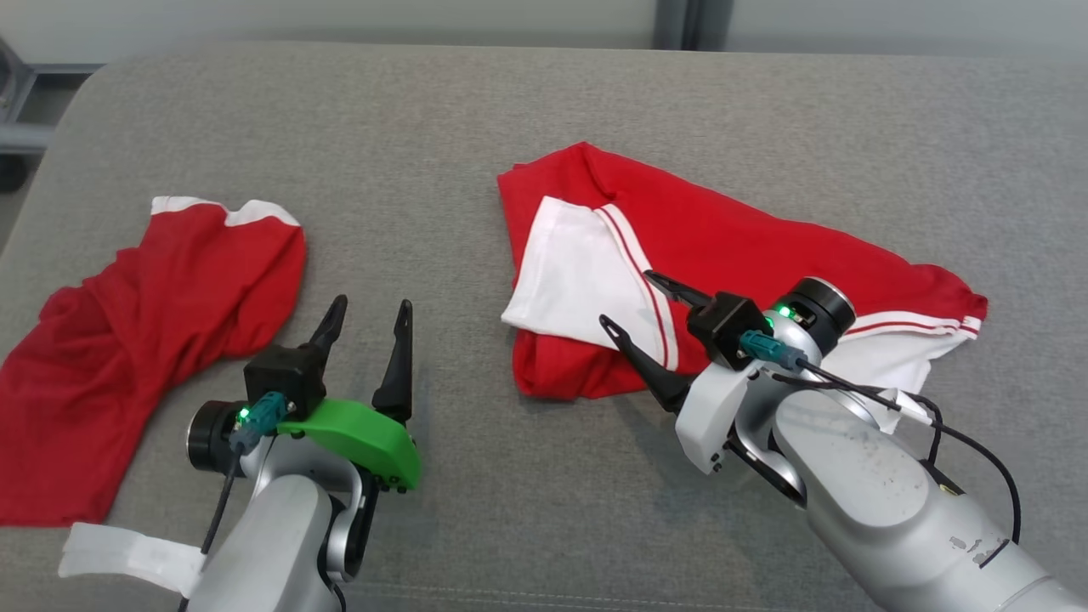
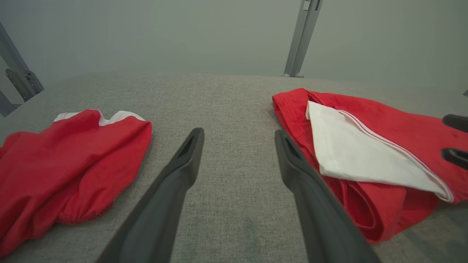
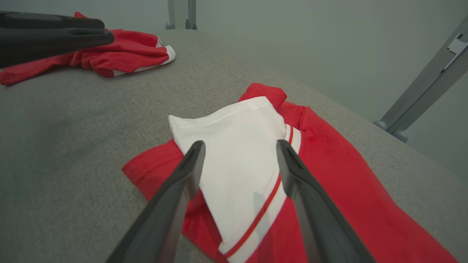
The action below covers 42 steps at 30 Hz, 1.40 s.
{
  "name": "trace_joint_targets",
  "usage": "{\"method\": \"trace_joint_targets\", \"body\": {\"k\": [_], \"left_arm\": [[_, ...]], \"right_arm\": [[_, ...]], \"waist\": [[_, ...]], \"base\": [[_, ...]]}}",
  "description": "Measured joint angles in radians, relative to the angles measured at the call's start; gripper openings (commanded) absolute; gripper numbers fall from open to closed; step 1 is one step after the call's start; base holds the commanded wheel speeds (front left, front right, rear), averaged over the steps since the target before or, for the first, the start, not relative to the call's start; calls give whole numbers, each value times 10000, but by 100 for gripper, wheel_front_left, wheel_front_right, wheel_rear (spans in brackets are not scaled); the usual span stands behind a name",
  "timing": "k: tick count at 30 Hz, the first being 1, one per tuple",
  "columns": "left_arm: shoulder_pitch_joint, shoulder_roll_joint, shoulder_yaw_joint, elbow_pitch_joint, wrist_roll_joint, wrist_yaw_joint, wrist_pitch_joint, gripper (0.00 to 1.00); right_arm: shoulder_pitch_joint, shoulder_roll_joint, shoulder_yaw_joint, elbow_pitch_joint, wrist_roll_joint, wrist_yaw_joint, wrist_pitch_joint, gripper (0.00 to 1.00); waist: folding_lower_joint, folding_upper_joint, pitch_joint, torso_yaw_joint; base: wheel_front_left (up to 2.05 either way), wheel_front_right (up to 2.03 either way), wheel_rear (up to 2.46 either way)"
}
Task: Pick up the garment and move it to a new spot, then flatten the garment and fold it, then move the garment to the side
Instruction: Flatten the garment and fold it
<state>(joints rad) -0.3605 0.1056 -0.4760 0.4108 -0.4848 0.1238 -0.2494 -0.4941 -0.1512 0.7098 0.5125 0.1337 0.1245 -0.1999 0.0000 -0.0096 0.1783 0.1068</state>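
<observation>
A red garment (image 1: 748,246) with a white striped panel folded over it lies crumpled right of centre on the grey padded surface (image 1: 510,127). My right gripper (image 1: 627,297) hovers open over its near left part, fingers spanning the white panel. In the right wrist view the right gripper (image 3: 240,143) points at that garment (image 3: 329,175). A second red garment (image 1: 170,297) with white trim lies bunched at the left. My left gripper (image 1: 372,304) stands open over bare surface between the two, holding nothing. The left wrist view has the left gripper (image 2: 239,132) between both garments (image 2: 65,157) (image 2: 384,120).
Grey metal frame posts (image 2: 303,36) (image 3: 427,87) rise behind the surface's far edge. The surface's rounded left corner (image 1: 76,93) drops to the floor. A white strap (image 1: 127,552) hangs by my left forearm. Bare cloth stretches along the far side and the front middle.
</observation>
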Motion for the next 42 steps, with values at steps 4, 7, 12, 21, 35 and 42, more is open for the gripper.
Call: {"method": "trace_joint_targets", "body": {"k": [4, 7, 12, 21, 35, 42], "left_arm": [[333, -48, -127, -290, 117, 0, -23, 100], [436, -190, -270, -479, 161, 0, -23, 100], [550, -253, -474, -759, 236, 0, -23, 100], [891, -249, -211, -1133, 318, 0, -23, 100], [1297, -198, 199, -1471, 604, 0, -23, 100], [1405, -201, 159, -1607, 681, 0, -23, 100]], "right_arm": [[-144, 19, -27, 382, 96, 0, 174, 100], [-161, 13, -52, 646, 96, 0, 280, 100], [-386, 2, 4, 1037, 96, 0, 479, 100], [-623, 182, 447, 1639, 96, 0, 614, 100], [-1023, 236, 700, 2280, 301, 0, 495, 100], [-1187, 236, 696, 2568, 353, 0, 424, 99]], "waist": [[0, 0, 47, 543], [0, 0, 85, 948], [0, -1, 178, 1614], [0, 0, 428, 2526], [0, 0, 492, 2469], [0, 0, 467, 2364]], "base": [[0, 0, 0], [0, 0, 0], [0, 0, 0], [0, 0, 0], [0, 0, 0], [0, 0, 0]]}}
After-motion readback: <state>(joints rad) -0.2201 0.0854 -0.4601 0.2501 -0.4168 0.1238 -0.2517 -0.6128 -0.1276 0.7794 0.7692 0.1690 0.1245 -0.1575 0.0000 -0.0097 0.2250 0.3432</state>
